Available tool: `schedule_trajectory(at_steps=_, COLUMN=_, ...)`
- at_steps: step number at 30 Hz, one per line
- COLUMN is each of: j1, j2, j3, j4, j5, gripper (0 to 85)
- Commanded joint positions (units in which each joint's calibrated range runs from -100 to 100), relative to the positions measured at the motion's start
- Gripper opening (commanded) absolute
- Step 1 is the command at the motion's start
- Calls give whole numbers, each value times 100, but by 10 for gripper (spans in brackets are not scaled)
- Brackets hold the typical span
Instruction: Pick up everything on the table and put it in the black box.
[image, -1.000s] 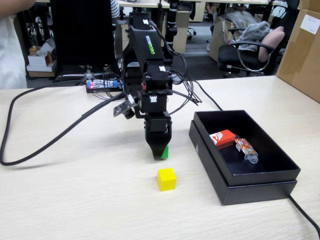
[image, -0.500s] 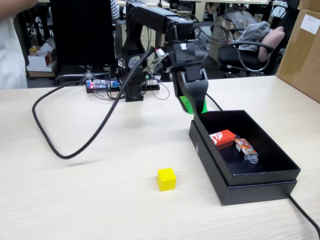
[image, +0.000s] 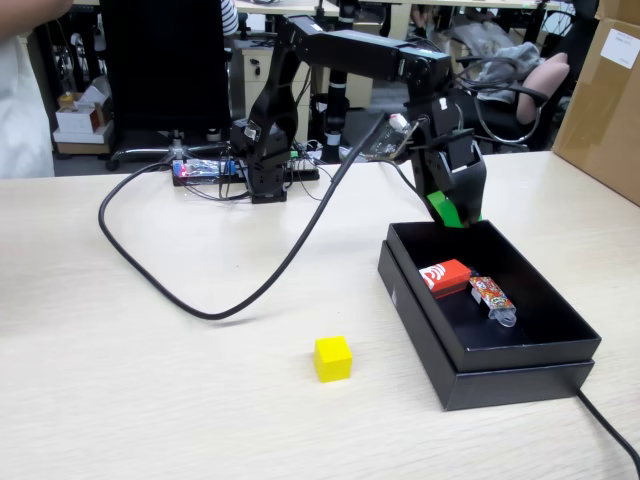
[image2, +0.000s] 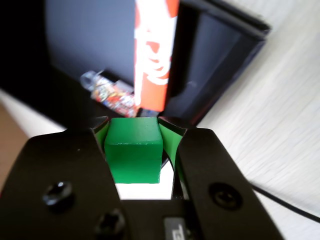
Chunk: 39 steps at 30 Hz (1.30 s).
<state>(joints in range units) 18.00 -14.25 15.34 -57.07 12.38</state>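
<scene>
My gripper (image: 452, 212) is shut on the green cube (image: 441, 209) and hangs over the far edge of the black box (image: 560, 352). The wrist view shows the green cube (image2: 134, 149) squeezed between both jaws of the gripper (image2: 134, 123), with the box interior below. Inside the box lies the red oblong block (image: 446, 275) with its white swirl, also visible as the red block (image2: 154, 55) in the wrist view. The yellow cube (image: 333, 358) rests on the beige table (image: 150, 400), left of the box.
A small orange-patterned packet (image: 492, 297) lies in the box beside the red block. A thick black cable (image: 220, 312) loops across the table from the arm base (image: 265, 170). A brown carton (image: 605, 100) stands at the far right.
The gripper lifted the green cube off the table near the yellow cube and swung right, ending over the box's far edge. The cable loop shifted right with it.
</scene>
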Motion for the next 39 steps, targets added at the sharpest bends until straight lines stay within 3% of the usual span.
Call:
schedule_trajectory(at_steps=1, j1=24, j2=-4, j3=388, j4=10, j5=20, gripper=36)
schedule_trajectory(at_steps=11, j1=20, j2=398, j3=216, j4=44, j5=29, gripper=43)
schedule_trajectory(at_steps=23, j1=0, j2=421, j3=61, j4=44, j5=0, gripper=281)
schedule_trajectory(at_steps=37, j1=-317, j2=-772, j3=342, j4=1, j5=15, gripper=282)
schedule_trajectory(at_steps=39, j1=-488, j2=-1151, j3=216, j4=1, j5=15, gripper=326)
